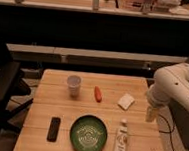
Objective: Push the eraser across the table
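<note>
The eraser (54,129) is a small flat black bar lying near the front left of the light wooden table (50,101), just left of the green plate (88,135). My gripper (151,114) hangs at the end of the white arm (172,82) over the table's right edge, far to the right of the eraser, with the plate and a bottle between them.
A white cup (74,85) and an orange carrot-like piece (98,93) stand at the back middle. A pale whitish block (126,101) lies right of centre. A white bottle (120,140) lies at the front right. A dark chair (1,91) stands at the left.
</note>
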